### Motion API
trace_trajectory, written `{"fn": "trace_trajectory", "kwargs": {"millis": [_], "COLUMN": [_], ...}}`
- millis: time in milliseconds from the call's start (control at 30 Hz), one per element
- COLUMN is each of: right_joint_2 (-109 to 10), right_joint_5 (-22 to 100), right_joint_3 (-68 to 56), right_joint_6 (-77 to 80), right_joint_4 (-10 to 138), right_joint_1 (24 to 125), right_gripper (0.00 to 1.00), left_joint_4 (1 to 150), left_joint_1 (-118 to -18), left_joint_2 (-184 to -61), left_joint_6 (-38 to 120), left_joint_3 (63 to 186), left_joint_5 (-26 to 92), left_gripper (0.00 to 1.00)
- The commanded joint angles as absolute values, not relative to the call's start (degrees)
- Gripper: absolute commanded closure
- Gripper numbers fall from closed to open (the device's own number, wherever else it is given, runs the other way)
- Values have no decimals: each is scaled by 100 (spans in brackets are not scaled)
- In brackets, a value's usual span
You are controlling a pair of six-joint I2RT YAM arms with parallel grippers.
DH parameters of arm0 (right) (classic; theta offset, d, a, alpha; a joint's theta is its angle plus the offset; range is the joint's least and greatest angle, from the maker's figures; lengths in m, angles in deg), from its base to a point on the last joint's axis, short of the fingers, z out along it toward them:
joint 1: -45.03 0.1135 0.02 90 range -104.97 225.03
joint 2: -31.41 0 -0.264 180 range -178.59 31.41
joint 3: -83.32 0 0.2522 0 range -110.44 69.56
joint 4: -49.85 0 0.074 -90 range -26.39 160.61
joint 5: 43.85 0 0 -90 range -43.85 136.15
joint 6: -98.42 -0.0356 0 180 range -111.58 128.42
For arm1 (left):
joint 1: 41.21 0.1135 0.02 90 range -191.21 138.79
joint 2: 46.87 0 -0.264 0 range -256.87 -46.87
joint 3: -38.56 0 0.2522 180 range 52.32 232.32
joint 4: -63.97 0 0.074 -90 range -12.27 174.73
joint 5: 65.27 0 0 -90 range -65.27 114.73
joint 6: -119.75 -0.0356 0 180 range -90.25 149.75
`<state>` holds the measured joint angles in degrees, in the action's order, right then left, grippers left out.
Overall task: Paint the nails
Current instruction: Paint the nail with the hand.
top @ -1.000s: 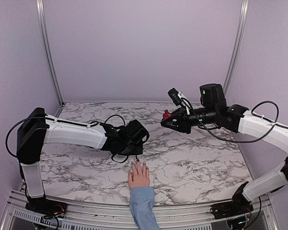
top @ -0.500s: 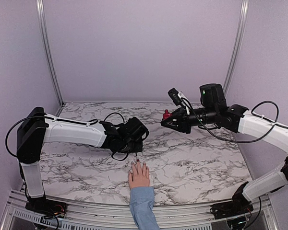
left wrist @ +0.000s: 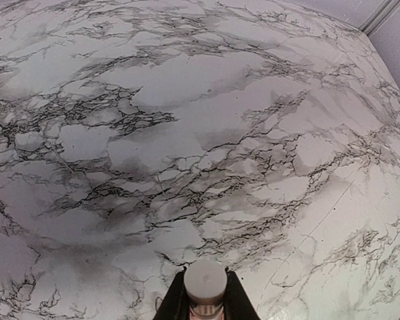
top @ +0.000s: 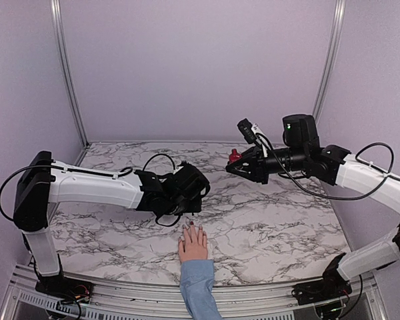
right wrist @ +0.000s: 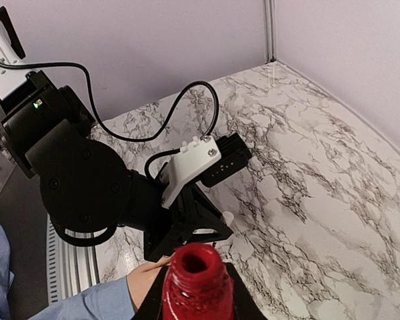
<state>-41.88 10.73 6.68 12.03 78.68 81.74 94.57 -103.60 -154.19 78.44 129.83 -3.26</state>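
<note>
- The right gripper (top: 231, 167) is closed tight on an uncapped dark red polish bottle (right wrist: 197, 283), held above the marble table (top: 273, 227). The bottle's mouth shows red, but the fill level is hidden.
- The left gripper (left wrist: 205, 305) is clamped on the white cap (left wrist: 205, 280). Whatever hangs below the cap is out of sight.
- The nails (top: 191, 227) tip a pale pink hand (top: 193, 244) lying flat at the table's near edge, just beside the left gripper. At least one of them looks dark red.

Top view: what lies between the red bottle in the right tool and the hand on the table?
The left gripper, over the marble tabletop. The top view shows the left gripper between the red bottle in the right tool and the hand.
</note>
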Motion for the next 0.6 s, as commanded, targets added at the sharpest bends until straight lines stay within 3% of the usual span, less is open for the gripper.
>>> {"fn": "trace_trajectory", "kwargs": {"millis": [0, 567], "right_joint_2": [-3976, -3950], "right_joint_5": [1121, 1195], "right_joint_3": [622, 621], "right_joint_6": [1167, 1228], "right_joint_4": [7812, 7882], "right_joint_1": [8116, 8117], "right_gripper": [100, 100], "left_joint_4": [9482, 9487], "left_joint_1": [-10370, -10361], "left_joint_2": [-15398, -15653], "left_joint_6": [7952, 7884], "left_joint_3": [12888, 12996], "left_joint_5": [-401, -247], "left_gripper": [100, 100]}}
